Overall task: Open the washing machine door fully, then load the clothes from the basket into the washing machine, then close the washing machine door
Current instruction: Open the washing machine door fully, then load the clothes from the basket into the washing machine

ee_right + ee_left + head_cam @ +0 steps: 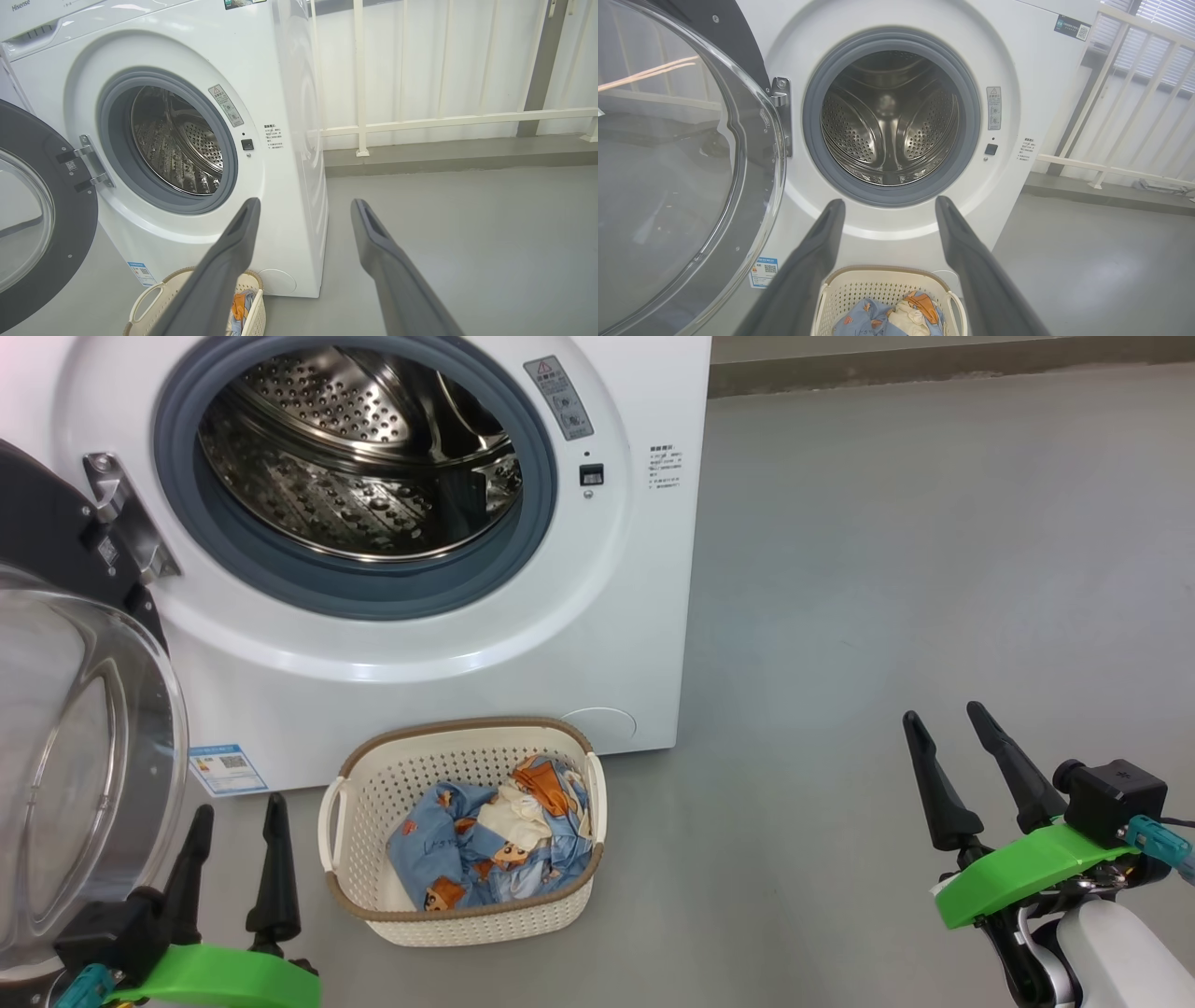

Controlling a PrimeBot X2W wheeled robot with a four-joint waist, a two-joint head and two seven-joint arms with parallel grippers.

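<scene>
The white washing machine stands with its steel drum bare. Its round door hangs swung out to the left, the clear glass bowl facing me. On the floor before the machine sits the cream basket holding blue clothes with orange and cream patches. My left gripper is open at the lower left, just left of the basket and beside the door glass. At the lower right my right gripper is open and holds nothing, well away from the basket. The left wrist view looks past its fingers into the drum.
Grey floor spreads to the right of the machine. A white railing and a low kerb run behind it. The blue label sticker sits low on the machine's front, by the door.
</scene>
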